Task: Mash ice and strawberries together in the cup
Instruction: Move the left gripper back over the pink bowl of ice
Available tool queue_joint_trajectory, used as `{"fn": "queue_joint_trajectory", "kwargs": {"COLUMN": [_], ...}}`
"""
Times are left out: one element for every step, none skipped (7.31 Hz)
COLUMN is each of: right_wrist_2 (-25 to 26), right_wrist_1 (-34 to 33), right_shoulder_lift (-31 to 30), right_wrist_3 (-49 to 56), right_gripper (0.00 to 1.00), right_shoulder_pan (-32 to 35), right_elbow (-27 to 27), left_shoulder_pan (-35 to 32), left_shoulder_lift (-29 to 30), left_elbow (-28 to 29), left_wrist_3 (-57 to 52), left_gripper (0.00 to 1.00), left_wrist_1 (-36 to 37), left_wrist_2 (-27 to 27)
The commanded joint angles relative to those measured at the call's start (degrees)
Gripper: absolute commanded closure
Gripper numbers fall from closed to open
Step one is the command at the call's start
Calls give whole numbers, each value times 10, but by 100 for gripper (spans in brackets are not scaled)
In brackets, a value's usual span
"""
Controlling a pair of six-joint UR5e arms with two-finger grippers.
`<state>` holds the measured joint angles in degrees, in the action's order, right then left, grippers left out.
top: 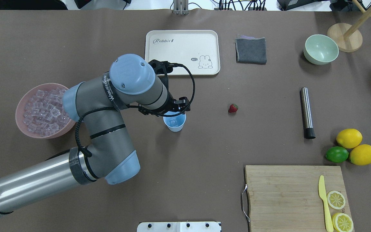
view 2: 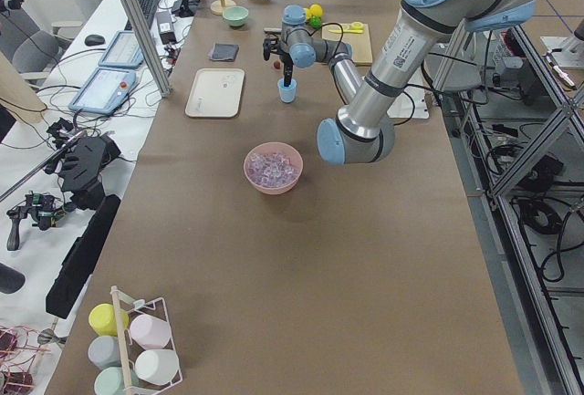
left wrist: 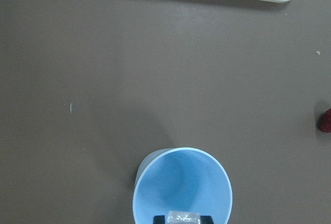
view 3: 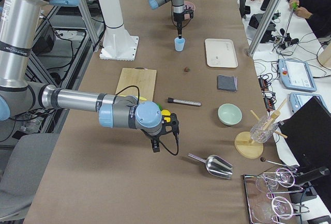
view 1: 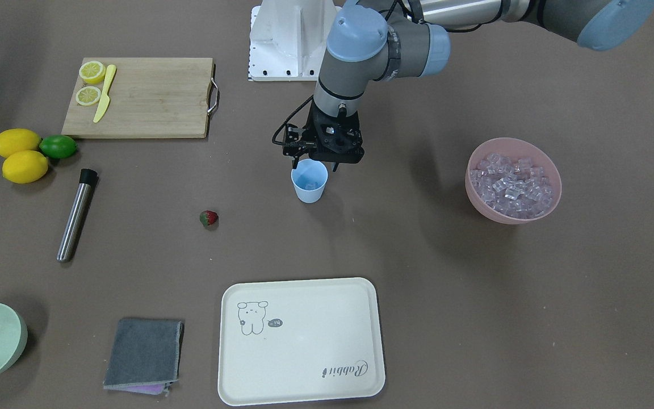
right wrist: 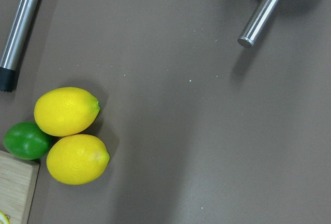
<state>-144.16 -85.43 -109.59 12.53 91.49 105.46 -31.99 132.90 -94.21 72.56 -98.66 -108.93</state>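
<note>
The light blue cup (view 1: pixel 309 180) stands upright mid-table, also in the overhead view (top: pixel 174 121). My left gripper (view 1: pixel 314 166) hangs straight over its mouth. It is opening and empty, and a clear ice cube (left wrist: pixel 183 217) is inside the cup (left wrist: pixel 182 182). More ice (view 1: pixel 508 179) fills the pink bowl (view 1: pixel 474 196). The red strawberry (view 1: pixel 209 218) lies on the table apart from the cup, also in the overhead view (top: pixel 233 108). My right gripper (view 3: pixel 155 144) hovers far away near the lemons; I cannot tell if it is open or shut.
A steel muddler (top: pixel 307 112) lies beyond the strawberry. Two lemons (right wrist: pixel 67 111) and a lime (right wrist: pixel 26 140) sit by the cutting board (top: pixel 285 193), which bears a knife and lemon halves. Cream tray (top: pixel 182 51), grey cloth (top: pixel 251 50), green bowl (top: pixel 320 49), metal scoop (view 3: pixel 212 165).
</note>
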Motion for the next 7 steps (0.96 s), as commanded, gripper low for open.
{"fn": "queue_joint_trajectory", "kwargs": {"right_wrist_2": [0, 0, 0, 0, 0, 0, 0], "right_wrist_1": [0, 0, 0, 0, 0, 0, 0], "right_shoulder_lift": [1, 1, 1, 1, 1, 1, 1], "right_wrist_3": [-1, -1, -1, -1, -1, -1, -1], "right_gripper": [0, 0, 0, 0, 0, 0, 0], "right_shoulder_pan": [0, 0, 0, 0, 0, 0, 0], "right_elbow": [0, 0, 0, 1, 0, 0, 0], "left_shoulder_pan": [-61, -84, -110, -123, -145, -155, -156], "left_shoulder_lift": [-61, -116, -168, -215, -256, -296, -308], "left_elbow": [-64, -107, -133, -145, -164, -185, -188], "left_wrist_3": [-72, -127, -138, -139, -140, -144, -139], "left_gripper": [4, 4, 4, 4, 4, 4, 4], "left_wrist_1": [41, 52, 54, 54, 54, 52, 51], "left_wrist_2": [-46, -44, -44, -41, -41, -40, -33]}}
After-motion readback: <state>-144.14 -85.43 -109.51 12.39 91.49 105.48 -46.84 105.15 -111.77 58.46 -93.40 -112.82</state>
